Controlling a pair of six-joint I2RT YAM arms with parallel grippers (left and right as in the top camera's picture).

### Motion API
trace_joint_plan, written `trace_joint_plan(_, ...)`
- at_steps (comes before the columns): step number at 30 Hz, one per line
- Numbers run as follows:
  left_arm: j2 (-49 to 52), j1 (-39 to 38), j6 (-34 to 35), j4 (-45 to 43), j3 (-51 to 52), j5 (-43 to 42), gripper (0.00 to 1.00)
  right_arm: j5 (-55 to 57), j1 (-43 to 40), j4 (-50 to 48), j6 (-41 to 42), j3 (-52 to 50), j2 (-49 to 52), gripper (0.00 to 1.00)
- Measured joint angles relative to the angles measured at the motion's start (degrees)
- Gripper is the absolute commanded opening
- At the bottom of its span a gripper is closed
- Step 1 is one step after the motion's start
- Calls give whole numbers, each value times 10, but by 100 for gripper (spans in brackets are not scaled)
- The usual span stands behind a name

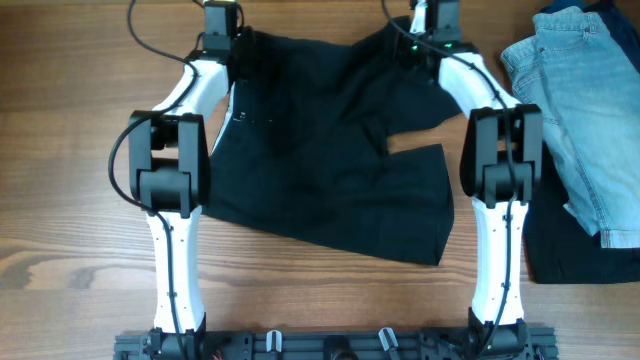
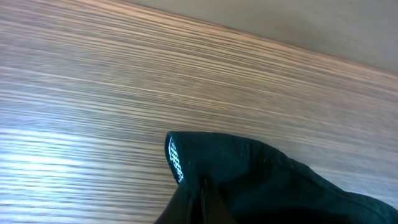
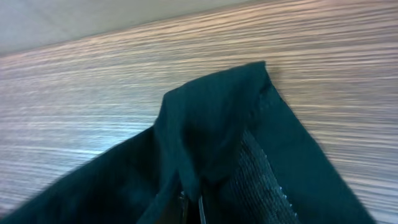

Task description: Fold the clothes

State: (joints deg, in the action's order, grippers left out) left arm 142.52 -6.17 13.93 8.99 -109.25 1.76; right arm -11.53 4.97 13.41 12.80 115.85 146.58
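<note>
Left gripper [image 2: 200,199] pinched closed on far corner of plain black fabric shorts [image 1: 330,170]; my right gripper [image 3: 191,208] same, other corner. Shorts spread open on wooden tabletop [image 1: 70,230], no fold yet; all folding left.

Shorts [image 1: 330,170] central — jeans [image 1: 590,110] to right

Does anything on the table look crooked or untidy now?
The black shorts lie askew: their near edge slants across the table. On the right, the jeans lie rumpled over another dark garment.
</note>
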Motion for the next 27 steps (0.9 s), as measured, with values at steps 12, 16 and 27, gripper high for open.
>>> trace_joint_plan(12,0,24,51,-35,0,17,4,0,-50,-4,-5,39,0,100)
trace_joint_plan(16,-2,26,53,-4,-1,37,4,0,-50,25,-9,41,-2,100)
trace_joint_plan(27,-183,57,75,247,-5,133,94,-4,-51,296,-8,48,-194,88)
